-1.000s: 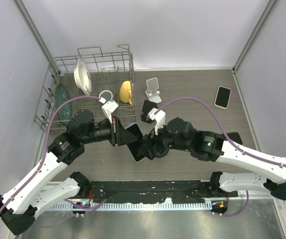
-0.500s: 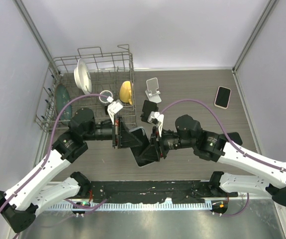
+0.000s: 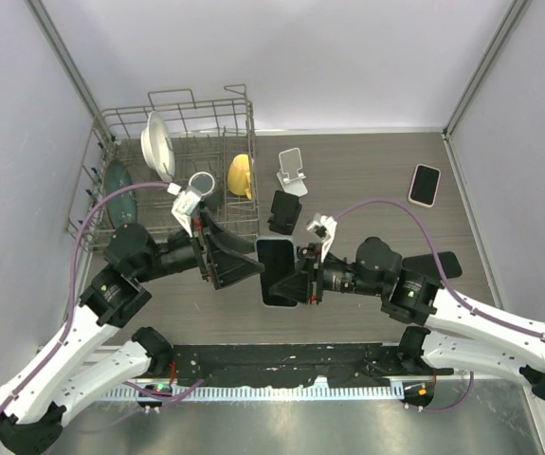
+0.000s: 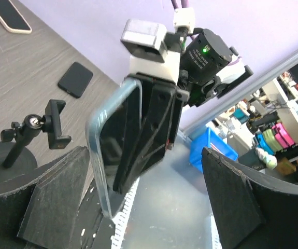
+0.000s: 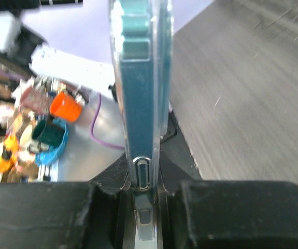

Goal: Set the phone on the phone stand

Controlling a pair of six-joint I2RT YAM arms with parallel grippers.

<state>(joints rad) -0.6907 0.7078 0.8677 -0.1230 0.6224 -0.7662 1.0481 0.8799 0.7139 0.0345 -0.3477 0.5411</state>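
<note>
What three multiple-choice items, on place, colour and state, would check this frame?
1. The white phone stand stands: A) on the table beside the dish rack; B) inside the rack; C) on the floor.
2. The cup nearest the stand is: A) red; B) yellow; C) blue.
3. The right pincer is: A) open, empty; B) out of view; C) shut on the phone.
Answers: 1 A, the top view shows it on the table just right of the rack's wires. 2 B, yellow shows through the wires. 3 C, the right wrist view shows the phone's edge clamped between both fingers.
</note>
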